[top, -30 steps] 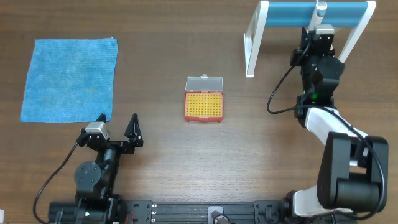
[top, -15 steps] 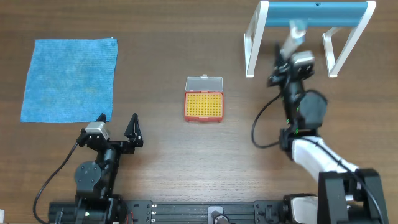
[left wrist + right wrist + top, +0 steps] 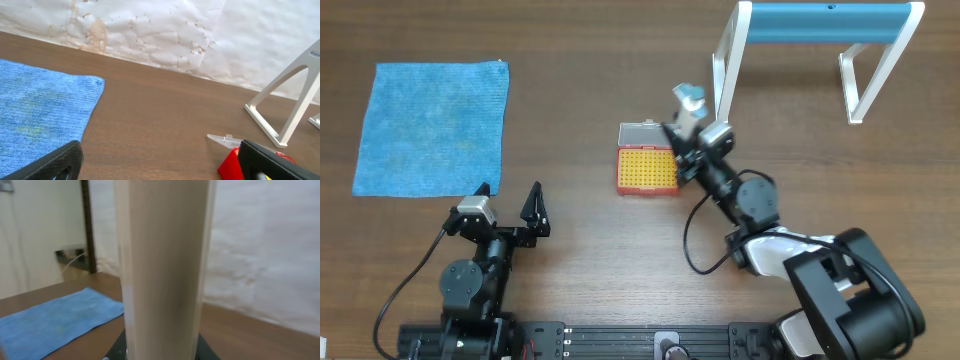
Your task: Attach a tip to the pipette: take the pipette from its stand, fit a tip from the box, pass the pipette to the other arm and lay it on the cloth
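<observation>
Since the earlier frames, the right arm has swung away from the stand at the desk's far right corner and in toward the desk's middle, carrying the pipette with it. The stand's crossbar now carries nothing. The left arm, the cloth and the tip box have not moved.

Right claw: pinching the pipette. In the right wrist view the pale pipette barrel stands upright between the dark fingers. In the top view the pipette's blue-grey head appears just beside the far right corner of the tip box. Whether the pipette is over the box or beside it cannot be told.

Tip box: red, on the desk near its middle. Its clear lid is folded back toward the far edge, exposing rows of yellow tips.

Left claw: spread wide and pinching nothing, toward the near edge on the left side, close to the cloth's near right corner.

Cloth: blue, lying flat near the far left corner, well apart from the tip box.
</observation>
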